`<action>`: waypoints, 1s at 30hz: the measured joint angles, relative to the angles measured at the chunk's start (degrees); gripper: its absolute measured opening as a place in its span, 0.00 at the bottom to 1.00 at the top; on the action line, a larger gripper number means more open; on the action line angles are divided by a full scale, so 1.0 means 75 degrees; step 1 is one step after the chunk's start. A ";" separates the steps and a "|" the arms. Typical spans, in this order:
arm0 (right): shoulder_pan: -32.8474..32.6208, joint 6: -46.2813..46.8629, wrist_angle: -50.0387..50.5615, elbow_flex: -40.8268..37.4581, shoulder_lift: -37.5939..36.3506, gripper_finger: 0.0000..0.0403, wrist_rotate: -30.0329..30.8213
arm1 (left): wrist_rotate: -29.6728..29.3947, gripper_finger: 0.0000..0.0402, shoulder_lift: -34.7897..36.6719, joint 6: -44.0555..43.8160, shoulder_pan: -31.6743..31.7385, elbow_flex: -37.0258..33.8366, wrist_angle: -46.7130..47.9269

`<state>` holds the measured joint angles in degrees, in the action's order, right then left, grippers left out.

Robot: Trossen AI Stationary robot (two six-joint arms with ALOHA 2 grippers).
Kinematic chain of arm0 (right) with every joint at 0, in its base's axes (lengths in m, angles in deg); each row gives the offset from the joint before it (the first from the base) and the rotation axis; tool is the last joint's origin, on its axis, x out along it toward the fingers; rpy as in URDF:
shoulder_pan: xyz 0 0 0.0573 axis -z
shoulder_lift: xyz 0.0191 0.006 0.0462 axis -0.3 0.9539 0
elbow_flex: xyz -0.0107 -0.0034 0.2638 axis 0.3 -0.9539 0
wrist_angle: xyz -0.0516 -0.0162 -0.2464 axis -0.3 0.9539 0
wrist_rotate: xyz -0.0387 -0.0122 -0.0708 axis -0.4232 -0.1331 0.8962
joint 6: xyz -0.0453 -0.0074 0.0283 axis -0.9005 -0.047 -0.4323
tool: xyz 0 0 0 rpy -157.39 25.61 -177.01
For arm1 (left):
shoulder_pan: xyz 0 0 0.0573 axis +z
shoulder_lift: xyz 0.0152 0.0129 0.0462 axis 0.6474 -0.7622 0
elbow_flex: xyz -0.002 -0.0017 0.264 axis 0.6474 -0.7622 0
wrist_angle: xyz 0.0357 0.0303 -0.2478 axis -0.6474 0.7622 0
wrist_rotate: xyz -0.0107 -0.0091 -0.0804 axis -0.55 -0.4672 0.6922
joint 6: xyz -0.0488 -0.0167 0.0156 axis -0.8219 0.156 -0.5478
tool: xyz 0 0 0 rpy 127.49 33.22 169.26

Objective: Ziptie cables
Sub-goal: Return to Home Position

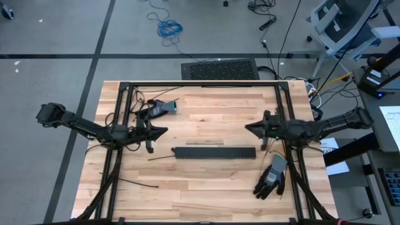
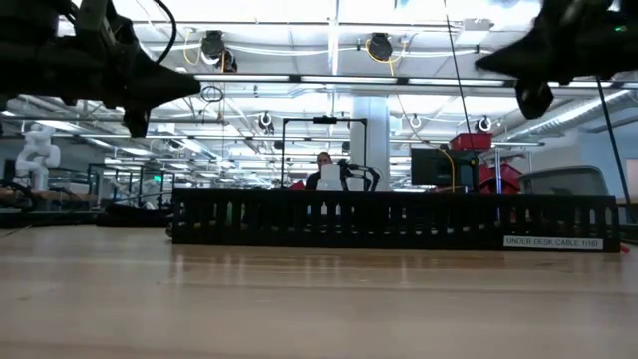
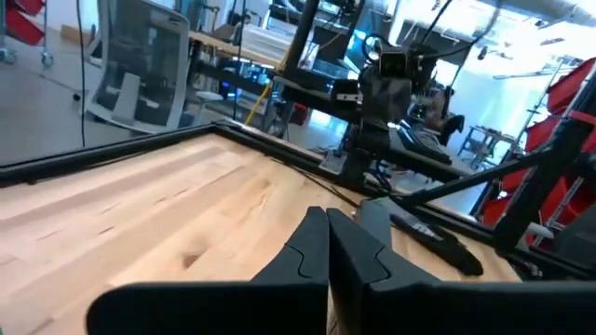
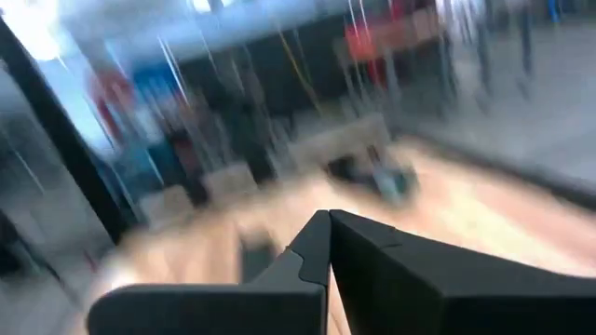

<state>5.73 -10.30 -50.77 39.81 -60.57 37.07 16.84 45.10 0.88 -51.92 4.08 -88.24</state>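
A dark glove with a greenish end lies on the wood at the table's far left; in the blurred right wrist view it is a dark, teal-tipped lump (image 4: 380, 177). My left gripper (image 1: 165, 130) (image 3: 328, 237) hangs shut above the table just nearer than the glove, pointing level toward the right. My right gripper (image 1: 247, 128) (image 4: 329, 233) is shut too, above the table's right half and pointing level toward the left. Neither gripper holds anything.
A long black slotted cable tray (image 1: 214, 152) (image 2: 399, 219) lies across the table's middle, between and nearer than the two grippers. Thin black plastic strips (image 1: 137, 183) lie at the near left. A dark glove (image 1: 272, 178) lies at the near right. Black frame rails (image 1: 200, 84) border the table.
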 joint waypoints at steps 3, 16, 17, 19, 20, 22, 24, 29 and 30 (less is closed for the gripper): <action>0.0019 -0.0457 -0.2020 -0.1023 -0.1028 0.00 -0.0361 | -0.0069 0.00 0.0030 0.0232 0.0004 0.0000 0.0010; 0.0525 -0.3057 0.0973 -0.1343 -0.0830 0.00 0.0408 | -0.1688 0.00 -0.0057 0.1997 -0.0004 -0.0003 0.1708; 0.0523 -0.3030 0.0837 -0.1323 -0.0792 0.00 0.0360 | -0.1666 0.00 -0.0073 0.1999 -0.0002 -0.0003 0.1822; 0.0519 -0.2973 0.0818 -0.1321 -0.0705 0.00 0.0369 | -0.1650 0.00 -0.0080 0.1999 -0.0002 -0.0003 0.2046; 0.0519 -0.2976 0.0831 -0.1321 -0.0697 0.00 0.0354 | -0.1647 0.00 -0.0079 0.1996 -0.0002 -0.0003 0.2083; 0.0519 -0.2995 0.0871 -0.1321 -0.0694 0.00 0.0353 | -0.1646 0.00 -0.0084 0.1995 -0.0002 -0.0003 0.2095; 0.0519 -0.2989 0.0836 -0.1321 -0.0698 0.00 0.0357 | -0.1644 0.00 -0.0087 0.1993 -0.0002 -0.0003 0.2088; 0.0511 -0.2988 0.1002 -0.1403 -0.1062 0.00 0.0355 | -0.1548 0.00 0.0171 0.1990 -0.0002 -0.0003 0.2605; 0.0526 -0.2986 0.1095 -0.1408 -0.1232 0.00 0.0356 | -0.1511 0.00 0.0430 0.1989 -0.0002 -0.0003 0.2647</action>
<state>9.67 -32.70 -42.56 29.24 -69.81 39.74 5.51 48.33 15.80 -51.94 4.06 -68.38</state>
